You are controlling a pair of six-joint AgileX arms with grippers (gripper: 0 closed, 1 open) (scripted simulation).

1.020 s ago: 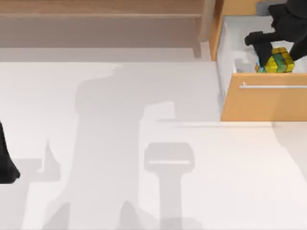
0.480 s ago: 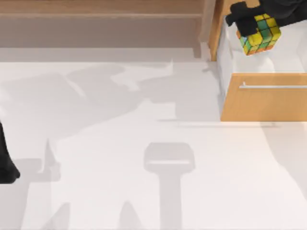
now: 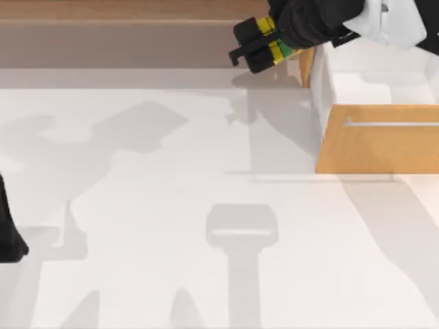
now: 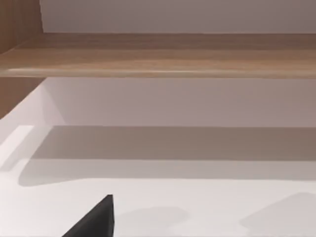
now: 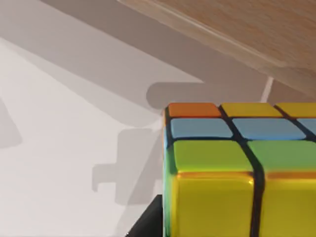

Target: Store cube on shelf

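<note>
The cube [image 3: 272, 39], with yellow and green tiles showing, is held off the table in my right gripper [image 3: 255, 45], which is shut on it. They hang in front of the right end of the long brown shelf [image 3: 137, 34], beside its upright side panel. In the right wrist view the cube [image 5: 237, 173] shows orange, blue, green and yellow tiles, with the shelf board [image 5: 247, 24] beyond it. My left arm [image 3: 8, 233] is parked at the table's left edge. The left wrist view looks along the shelf board [image 4: 158, 54].
The lighter orange-wood drawer cabinet [image 3: 377, 144] with a silver bar handle [image 3: 391, 124] stands at the right, its drawer [image 3: 370, 75] pulled open with a white inside. White table surface [image 3: 206, 205] stretches in front of the shelf.
My right gripper lifted the cube out of the open drawer and carried it left, to the front of the shelf's right end. The left arm has not moved.
</note>
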